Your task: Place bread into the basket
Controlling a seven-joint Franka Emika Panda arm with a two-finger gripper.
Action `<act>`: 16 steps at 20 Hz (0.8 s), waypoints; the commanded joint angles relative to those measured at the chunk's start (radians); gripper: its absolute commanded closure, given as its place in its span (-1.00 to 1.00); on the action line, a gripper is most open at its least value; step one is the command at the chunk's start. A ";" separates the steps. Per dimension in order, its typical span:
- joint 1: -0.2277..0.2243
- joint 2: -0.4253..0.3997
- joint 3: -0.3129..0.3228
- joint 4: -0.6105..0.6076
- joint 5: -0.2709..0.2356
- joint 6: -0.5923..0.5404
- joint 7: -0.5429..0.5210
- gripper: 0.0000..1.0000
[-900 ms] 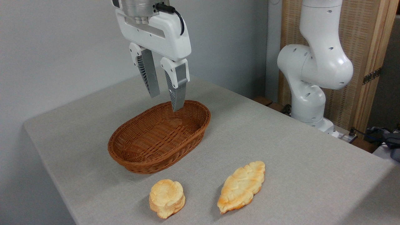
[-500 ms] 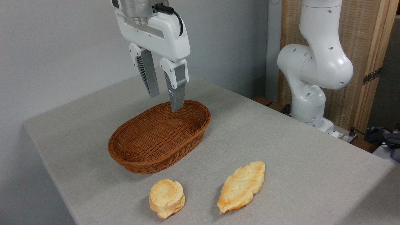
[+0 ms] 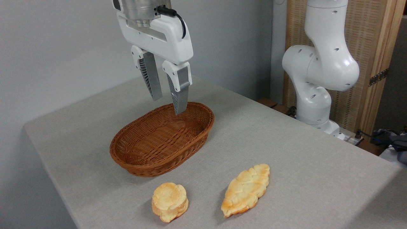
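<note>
Bread (image 3: 245,190) lies flat on the table (image 3: 302,152), well below the gripper (image 3: 168,105) and to its right, near the front edge. The gripper hangs over the far end of the basket (image 3: 152,149), its fingers (image 3: 179,95) spread apart, holding nothing and touching nothing. Its upper part is cut off by the top edge.

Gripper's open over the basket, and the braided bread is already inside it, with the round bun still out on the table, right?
Not quite. In the camera view the braided bread lies on the table, right of the round bun. The basket is empty; the gripper is open.
</note>
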 commanded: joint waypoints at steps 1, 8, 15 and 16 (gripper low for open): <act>-0.002 0.005 0.009 0.018 -0.026 -0.021 0.011 -1.00; 0.000 0.005 0.011 0.018 -0.024 -0.019 0.011 -1.00; 0.000 0.005 0.010 0.017 -0.021 -0.009 0.013 -1.00; 0.000 0.005 0.011 0.015 -0.021 -0.008 0.014 -1.00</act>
